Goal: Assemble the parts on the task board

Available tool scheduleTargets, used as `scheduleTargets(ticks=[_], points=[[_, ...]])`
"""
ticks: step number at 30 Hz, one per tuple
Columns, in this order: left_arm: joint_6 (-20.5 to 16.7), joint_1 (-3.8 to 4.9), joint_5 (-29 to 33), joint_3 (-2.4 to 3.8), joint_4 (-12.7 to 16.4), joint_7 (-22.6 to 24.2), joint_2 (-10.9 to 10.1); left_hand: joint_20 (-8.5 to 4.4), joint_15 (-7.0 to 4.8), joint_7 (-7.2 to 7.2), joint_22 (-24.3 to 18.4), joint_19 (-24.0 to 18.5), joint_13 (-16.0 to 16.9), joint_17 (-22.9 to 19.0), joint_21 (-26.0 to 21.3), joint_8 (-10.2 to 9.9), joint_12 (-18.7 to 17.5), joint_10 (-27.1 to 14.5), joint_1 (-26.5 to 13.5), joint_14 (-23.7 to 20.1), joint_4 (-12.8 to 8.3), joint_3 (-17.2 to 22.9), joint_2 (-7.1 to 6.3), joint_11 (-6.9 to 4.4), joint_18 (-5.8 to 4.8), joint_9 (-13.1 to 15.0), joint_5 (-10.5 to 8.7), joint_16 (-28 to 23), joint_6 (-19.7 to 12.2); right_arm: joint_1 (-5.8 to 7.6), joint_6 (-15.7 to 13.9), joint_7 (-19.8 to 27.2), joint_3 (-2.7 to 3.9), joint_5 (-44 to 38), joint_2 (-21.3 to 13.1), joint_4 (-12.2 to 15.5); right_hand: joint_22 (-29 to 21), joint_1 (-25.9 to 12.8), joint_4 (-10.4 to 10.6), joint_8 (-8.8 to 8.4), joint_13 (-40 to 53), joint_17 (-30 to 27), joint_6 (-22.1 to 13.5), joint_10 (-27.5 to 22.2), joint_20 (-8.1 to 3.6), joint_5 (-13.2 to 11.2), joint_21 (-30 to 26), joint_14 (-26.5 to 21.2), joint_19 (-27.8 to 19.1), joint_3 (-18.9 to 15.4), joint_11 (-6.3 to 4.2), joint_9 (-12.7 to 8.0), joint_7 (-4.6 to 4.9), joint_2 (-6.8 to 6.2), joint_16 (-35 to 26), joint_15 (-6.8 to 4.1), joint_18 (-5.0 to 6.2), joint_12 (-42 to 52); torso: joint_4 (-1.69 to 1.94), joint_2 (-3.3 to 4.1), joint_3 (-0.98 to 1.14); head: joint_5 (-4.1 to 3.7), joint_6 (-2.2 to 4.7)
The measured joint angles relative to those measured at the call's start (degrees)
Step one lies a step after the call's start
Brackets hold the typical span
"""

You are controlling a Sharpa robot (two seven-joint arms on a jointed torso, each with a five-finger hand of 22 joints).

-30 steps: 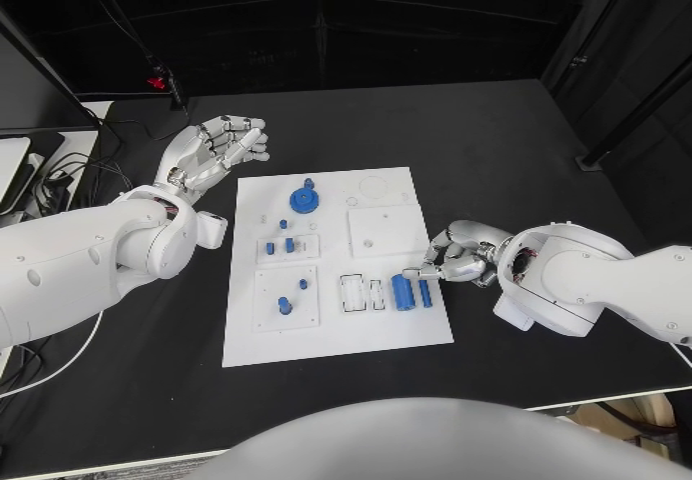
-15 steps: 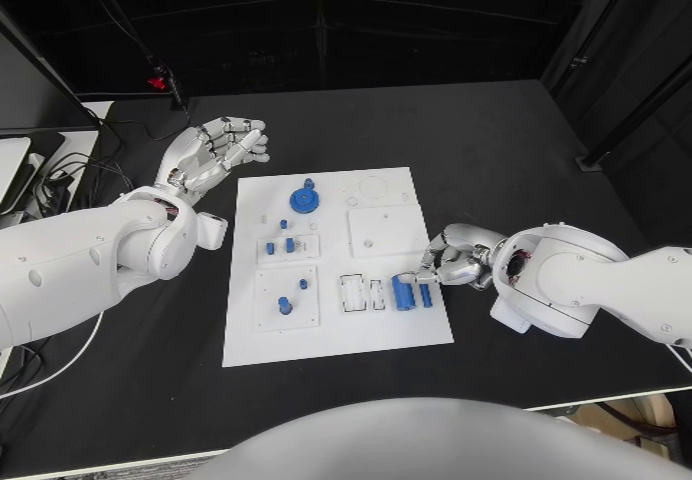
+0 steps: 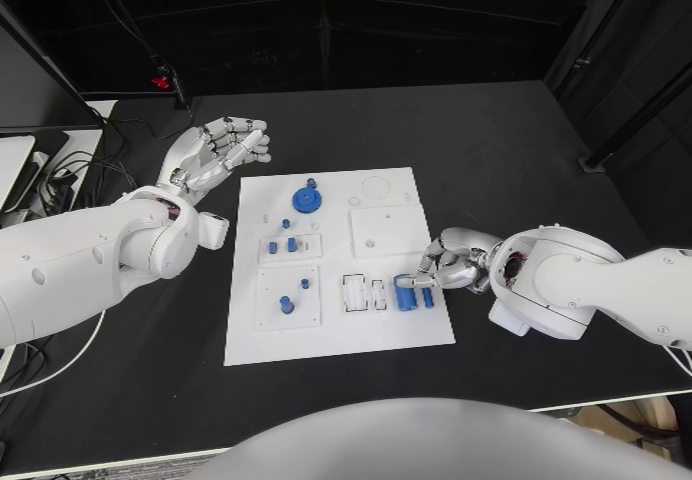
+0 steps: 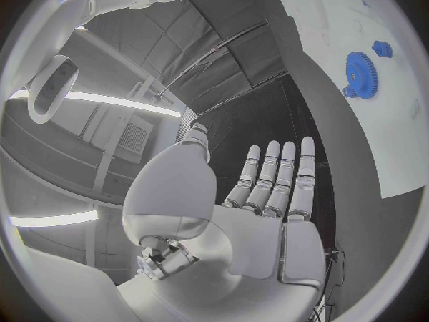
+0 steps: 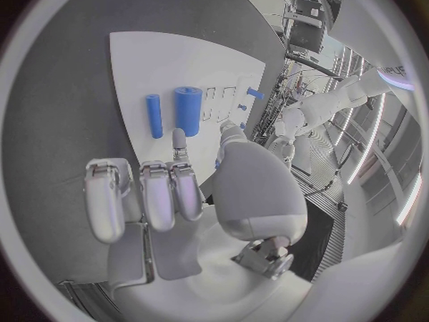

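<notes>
Right hand low at the board's right edge, fingers curled in, one fingertip reaching toward the thick blue cylinder; it holds nothing. A thinner blue pin lies just beside the cylinder, both flat near that edge. Left hand hangs open, fingers spread, off the board's far left corner. Blue gear sits at the far end; small blue pegs stand in clear plates mid-board. No legible writing anywhere.
</notes>
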Motion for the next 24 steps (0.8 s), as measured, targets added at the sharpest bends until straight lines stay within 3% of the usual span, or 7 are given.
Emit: scheduleTargets(ticks=[17,24], points=[[0.14,-0.06,0.0,0.0,0.01,0.0,-0.05,0.0,0.0,0.0,-0.04,0.0,0.0,-0.12,0.0,0.0,0.22,0.0,-0.1,0.0,0.0,0.0,0.28,0.0,0.0,-0.05,0.0,0.0,0.01,-0.01,2.98,-3.31,0.0,0.13,2.0,-1.19,0.0,-1.35,-0.17,-0.71,0.0,0.0,0.0,0.0,0.0,-0.91,0.0,0.0,0.0,-0.17,0.0,0.04,0.0,0.74,0.0,0.0,0.01,0.0,0.01,-0.02,-0.03,-0.02,0.0],[0.22,-0.08,0.0,0.0,0.03,0.0,-0.05,0.0,0.0,0.0,-0.04,0.0,-0.05,-0.13,0.0,0.0,0.22,0.0,0.04,0.0,0.0,0.0,0.42,0.0,0.0,-0.06,0.0,0.0,0.01,-0.01,4.43,-4.37,0.0,0.18,2.75,-1.85,0.0,-1.88,-0.17,-1.2,0.0,-0.01,0.0,0.0,0.0,-1.19,0.0,0.0,0.0,-0.17,0.0,-0.02,0.0,1.27,0.0,0.0,0.0,0.0,0.01,-0.02,-0.03,0.34,0.0]])
